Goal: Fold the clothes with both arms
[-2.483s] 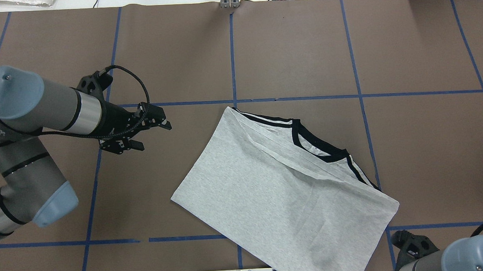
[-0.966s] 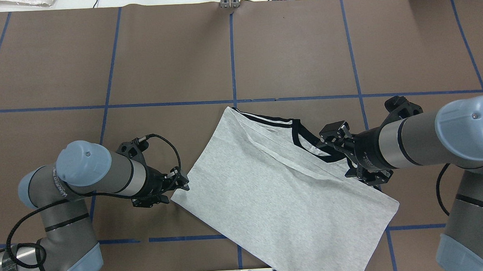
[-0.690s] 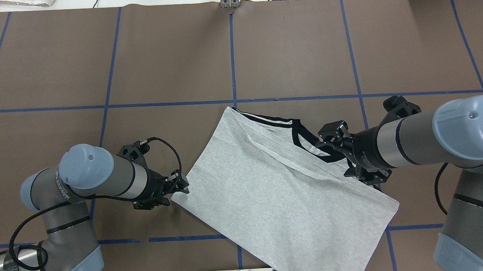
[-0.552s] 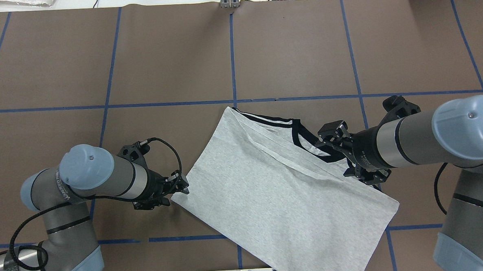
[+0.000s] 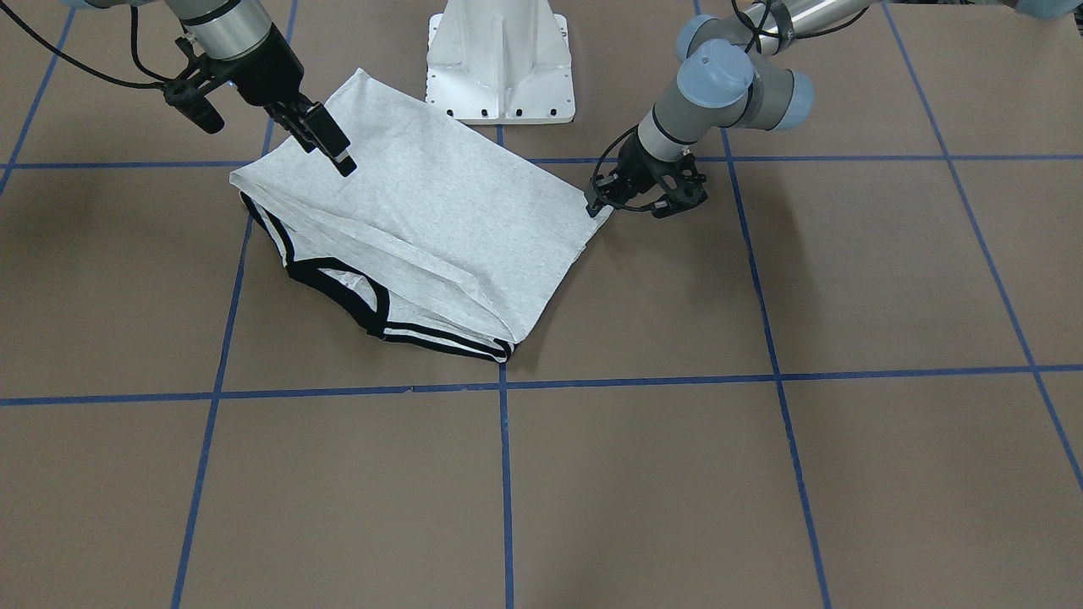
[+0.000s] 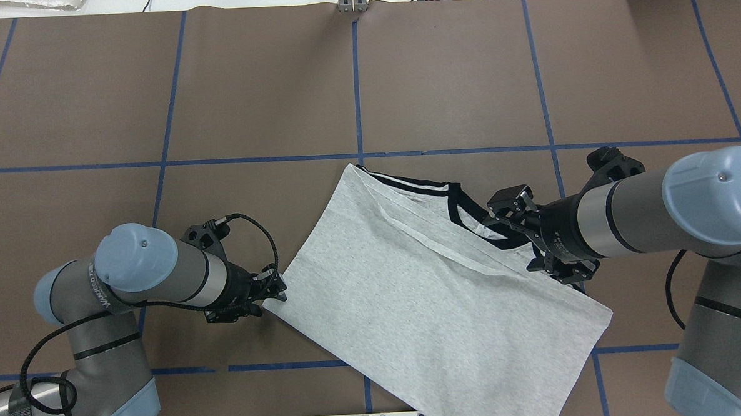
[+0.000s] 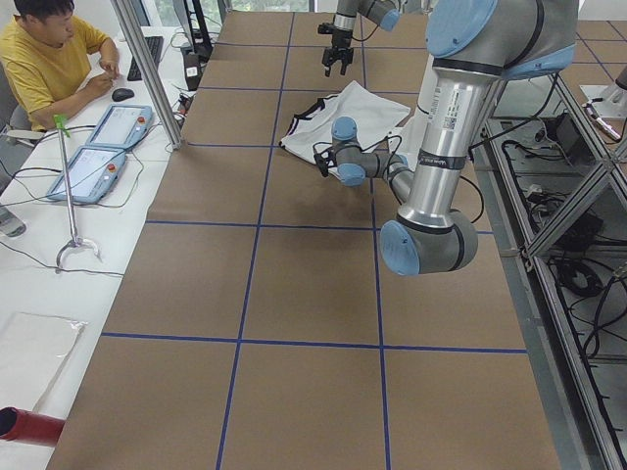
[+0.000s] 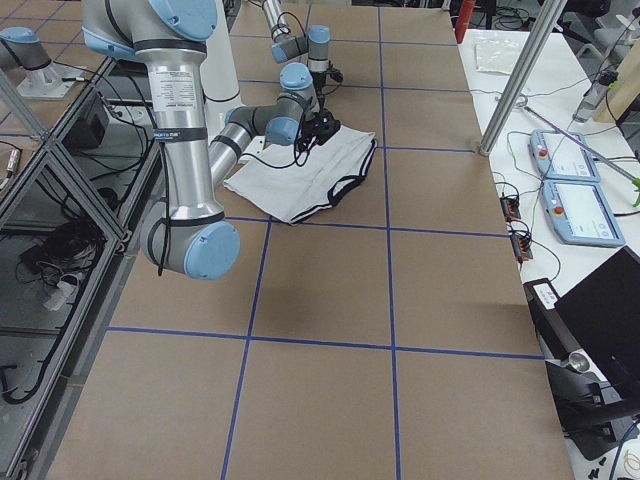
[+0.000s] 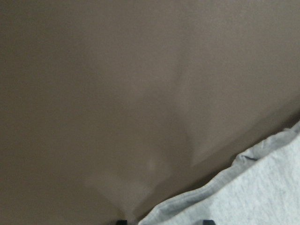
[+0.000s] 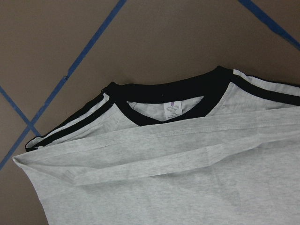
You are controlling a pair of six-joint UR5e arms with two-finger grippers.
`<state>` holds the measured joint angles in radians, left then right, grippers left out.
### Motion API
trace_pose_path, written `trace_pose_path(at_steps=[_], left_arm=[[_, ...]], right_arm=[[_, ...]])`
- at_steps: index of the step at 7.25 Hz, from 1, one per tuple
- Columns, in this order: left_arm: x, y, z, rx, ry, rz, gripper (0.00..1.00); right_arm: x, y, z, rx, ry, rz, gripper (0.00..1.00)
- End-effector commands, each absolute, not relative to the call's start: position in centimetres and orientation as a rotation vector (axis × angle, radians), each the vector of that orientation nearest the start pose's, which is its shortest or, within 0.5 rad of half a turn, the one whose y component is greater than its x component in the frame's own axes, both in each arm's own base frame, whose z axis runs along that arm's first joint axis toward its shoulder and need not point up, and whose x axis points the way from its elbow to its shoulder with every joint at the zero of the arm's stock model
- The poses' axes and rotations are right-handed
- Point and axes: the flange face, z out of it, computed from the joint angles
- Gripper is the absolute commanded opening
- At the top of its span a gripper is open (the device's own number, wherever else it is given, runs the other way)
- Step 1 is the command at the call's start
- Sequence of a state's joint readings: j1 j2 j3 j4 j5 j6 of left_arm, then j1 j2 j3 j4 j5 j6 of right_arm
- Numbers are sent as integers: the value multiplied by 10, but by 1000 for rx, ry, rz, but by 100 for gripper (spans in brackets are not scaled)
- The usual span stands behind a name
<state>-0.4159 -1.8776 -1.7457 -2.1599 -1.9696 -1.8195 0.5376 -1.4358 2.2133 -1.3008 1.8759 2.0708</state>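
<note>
One heather-grey knit T-shirt (image 6: 424,293), roughly rect., w/ blk collar (image 10: 159,91).

No legible text. Neck label (image 10: 172,109) in T-shirt (image 10: 154,187): print too small. Lettering on left arm (image 6: 161,276): blurred.

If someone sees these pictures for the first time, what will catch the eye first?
The light grey T-shirt stands out: it lies askew on the brown table with its blue tape grid, on the robot's side, its black collar turned toward the far side. The left gripper sits low at the shirt corner nearest it, and the right gripper hangs open over the collar end.
</note>
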Motion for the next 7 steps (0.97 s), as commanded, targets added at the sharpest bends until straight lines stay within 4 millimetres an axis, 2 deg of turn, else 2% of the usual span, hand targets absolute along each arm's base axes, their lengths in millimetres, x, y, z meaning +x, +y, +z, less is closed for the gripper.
trace_pose_path(at_steps=[1, 3, 4, 5, 7], left_arm=[[515, -331, 343, -272, 1087, -380, 0], [509, -334, 334, -261, 1101, -379, 0], [506, -341, 336, -253, 1088, -387, 0], [497, -358, 340, -237, 1070, -422, 0], [463, -413, 333, -105, 1092, -392, 0]], right_arm=[[-350, -329, 269, -267, -1074, 773, 100], [-350, -329, 268, -265, -1076, 774, 100], [-350, -329, 269, -266, -1073, 775, 100], [-350, -329, 269, -266, -1073, 775, 100], [-351, -329, 272, -265, -1065, 778, 100]])
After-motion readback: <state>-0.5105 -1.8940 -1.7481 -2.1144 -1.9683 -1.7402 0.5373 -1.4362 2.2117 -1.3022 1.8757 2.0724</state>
